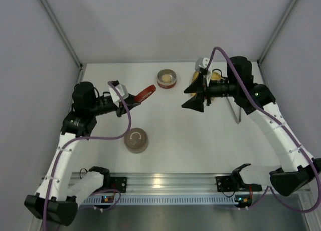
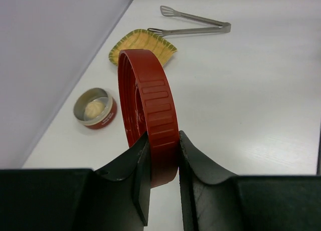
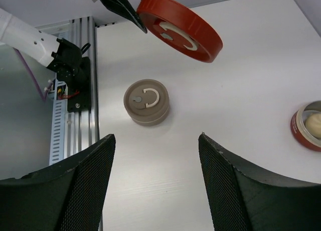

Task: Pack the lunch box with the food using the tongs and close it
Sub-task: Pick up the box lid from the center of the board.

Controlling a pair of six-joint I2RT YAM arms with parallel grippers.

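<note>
Jaws checked first: the left jaws are clamped on the rim of the red lid and hold it on edge above the tabletop. The right jaws stand wide apart with nothing between them. The tongs lie flat on the tabletop, one tip at the edge of the yellow tray. The whitish lump sits inside the open red tin. A grey tin, lidded, stands well apart.

Assessment: the step in hand appears to be closing the red tin. Recommended: turn the lid flat, centre it over the tin's rim, lower it squarely and release only once it is seated. Keep the right arm clear.
</note>
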